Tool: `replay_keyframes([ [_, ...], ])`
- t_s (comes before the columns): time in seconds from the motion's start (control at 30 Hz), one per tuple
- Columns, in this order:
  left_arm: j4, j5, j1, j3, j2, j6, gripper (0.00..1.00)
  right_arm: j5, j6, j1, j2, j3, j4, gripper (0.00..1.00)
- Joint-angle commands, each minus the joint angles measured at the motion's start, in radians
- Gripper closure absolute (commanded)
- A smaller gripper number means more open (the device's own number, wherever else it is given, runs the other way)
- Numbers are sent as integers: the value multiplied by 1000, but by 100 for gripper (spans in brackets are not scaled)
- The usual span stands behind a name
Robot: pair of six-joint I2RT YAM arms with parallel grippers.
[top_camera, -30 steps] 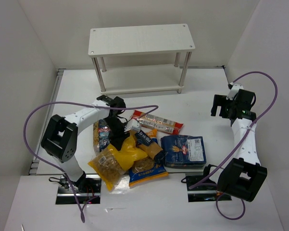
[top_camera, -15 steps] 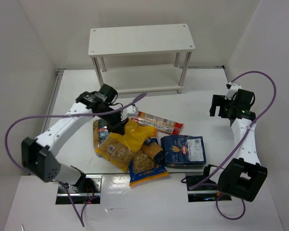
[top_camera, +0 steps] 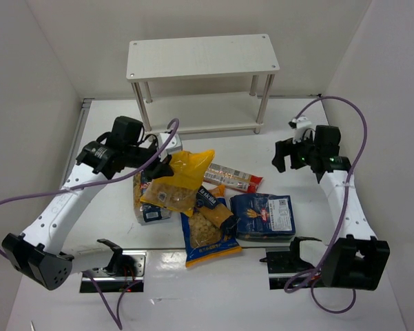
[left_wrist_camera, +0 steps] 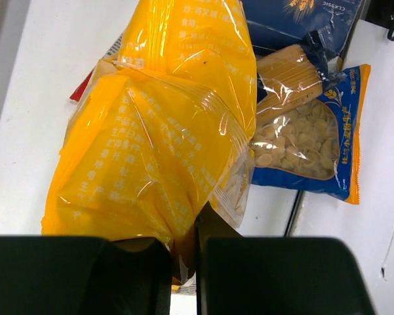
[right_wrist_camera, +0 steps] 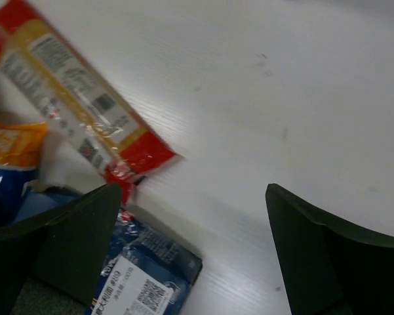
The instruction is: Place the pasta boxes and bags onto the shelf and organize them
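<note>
My left gripper [top_camera: 162, 167] is shut on the yellow-topped clear bag [top_camera: 179, 181] and holds it lifted over the left side of the pile; in the left wrist view the bag [left_wrist_camera: 157, 131] hangs from the closed jaws [left_wrist_camera: 183, 252]. Below lie a dark-blue-labelled clear bag [top_camera: 146, 201], a yellow-blue pack [top_camera: 207, 240], the long red spaghetti packet [top_camera: 235, 178] and the dark blue box [top_camera: 264, 215]. My right gripper [top_camera: 284, 155] is open and empty, right of the red packet [right_wrist_camera: 72, 111] and above the blue box [right_wrist_camera: 144, 275]. The white two-tier shelf [top_camera: 202, 58] stands at the back.
White walls close in the table on the left, right and back. A purple cable loops from each arm. A tan pack with a dark blue label [top_camera: 217, 203] lies in the pile's middle. The yellow-blue pack [left_wrist_camera: 308, 144] shows under the held bag.
My left arm has lifted the yellow bag off the pile and moved it slightly back toward the shelf. My right gripper has moved left toward the pile.
</note>
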Motion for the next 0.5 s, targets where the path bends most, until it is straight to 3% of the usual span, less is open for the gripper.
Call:
replay_keyframes([
  [0.0, 105, 85, 4, 36, -31, -37, 100, -169, -102, 100, -113, -3, 47, 1],
  [0.07, 105, 85, 14, 48, -31, -48, 100, -228, -119, 182, -116, 11, 53, 1],
  [0.23, 123, 131, 51, 125, -11, -68, 100, -519, -119, 225, 13, 112, 75, 1],
  [0.47, 141, 209, 109, 223, 23, -124, 100, -646, -157, 351, 176, 259, 61, 1],
])
